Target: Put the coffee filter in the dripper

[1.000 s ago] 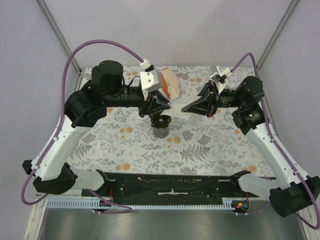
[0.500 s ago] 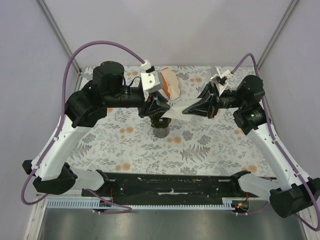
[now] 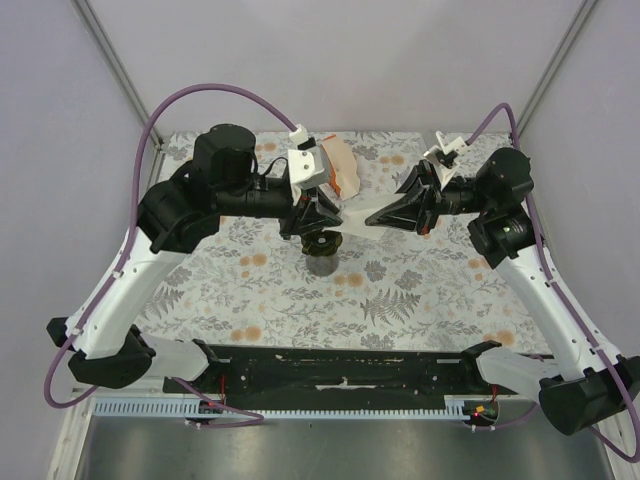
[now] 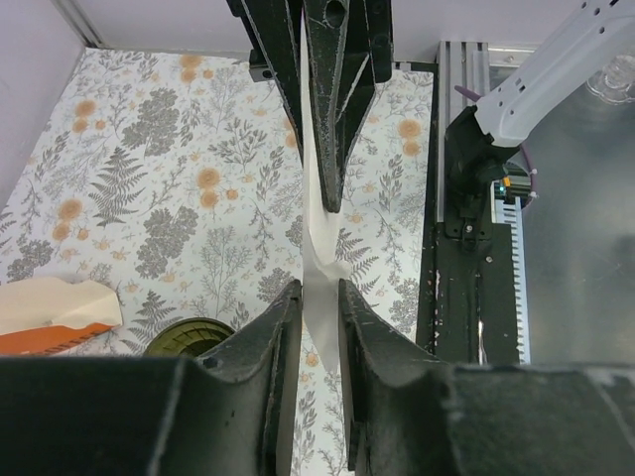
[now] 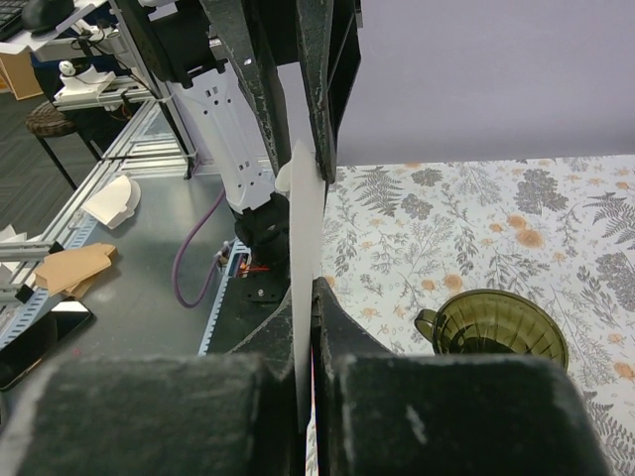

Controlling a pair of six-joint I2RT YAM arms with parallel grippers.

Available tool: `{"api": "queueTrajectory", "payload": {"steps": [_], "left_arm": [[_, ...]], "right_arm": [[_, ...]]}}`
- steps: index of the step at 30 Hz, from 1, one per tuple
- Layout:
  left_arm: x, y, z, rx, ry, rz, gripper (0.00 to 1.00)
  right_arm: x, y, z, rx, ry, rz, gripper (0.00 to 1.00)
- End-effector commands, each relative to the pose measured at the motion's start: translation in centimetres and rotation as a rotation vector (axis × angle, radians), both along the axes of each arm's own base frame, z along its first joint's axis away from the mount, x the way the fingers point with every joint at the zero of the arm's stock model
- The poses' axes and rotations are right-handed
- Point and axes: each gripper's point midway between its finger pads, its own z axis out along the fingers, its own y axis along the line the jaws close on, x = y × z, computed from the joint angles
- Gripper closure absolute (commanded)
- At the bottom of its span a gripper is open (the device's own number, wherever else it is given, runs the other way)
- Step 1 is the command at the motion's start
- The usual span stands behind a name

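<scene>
Status: the filter (image 3: 353,214) hangs in the air just above the dripper (image 3: 321,242) and a bit to its right. It is not in the cone yet, and nothing is touching the dripper.

Right gripper (image 5: 310,297) is clamped tight on the filter's edge. The paper stands edge-on between its fingers, so this arm carries it.

Left gripper (image 4: 317,297) faces it from the other side of the dripper. Its jaws are narrow and straddle the opposite edge of the filter. I can't tell whether they actually pinch the paper or just bracket it.

My read on the two-sided hold: the paper is thin and floppy, so support on both edges keeps it flat and steerable. It also looks like a setup to spread the fold open before lowering. That's a guess.

The dripper sits upright on its grey cup (image 3: 321,265) with the mouth open and empty. The handle shows on its left side in the right wrist view. The orange-and-cream pack (image 3: 338,166) lies flat behind the dripper, apart from it and out of the drop path.

Next, as I judge it: centre the filter over the dripper, point down, and lower it. The risk is that the paper creases or hangs on the ribbed rim if it goes in flat.

Labels: no text is legible anywhere. I can't read any print on the pack, and the dripper and both grippers show no markings.
</scene>
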Motion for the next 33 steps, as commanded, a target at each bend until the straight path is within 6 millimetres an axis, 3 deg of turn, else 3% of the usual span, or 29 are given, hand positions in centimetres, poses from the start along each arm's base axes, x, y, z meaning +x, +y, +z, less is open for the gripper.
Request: {"api": "queueTrajectory", "payload": {"steps": [1, 3, 6, 20, 26, 33], "left_arm": [[-0.3, -0.6, 0.9, -0.034, 0.022, -0.021, 0.75], [-0.3, -0.6, 0.9, -0.035, 0.023, -0.022, 0.80], [0.2, -0.5, 0.9, -0.032, 0.009, 0.006, 0.98], [2.5, 1.7, 1.4, 0.022, -0.120, 0.128, 0.98], [2.4, 2.4, 1.5, 0.035, -0.141, 0.118, 0.81], [1.0, 1.3, 1.5, 0.005, -0.065, 0.044, 0.62]], "right_arm": [[-0.9, -0.3, 1.9, 0.020, -0.061, 0.025, 1.00], [-0.9, -0.3, 1.8, 0.020, -0.059, 0.024, 1.00], [-0.9, -0.3, 1.7, 0.017, -0.057, 0.023, 1.00], [-0.9, -0.6, 1.1, -0.007, -0.064, 0.003, 1.00], [-0.8, -0.7, 0.8, -0.013, -0.064, -0.003, 1.00], [-0.9, -0.8, 1.0, -0.011, -0.065, -0.006, 1.00]]}}
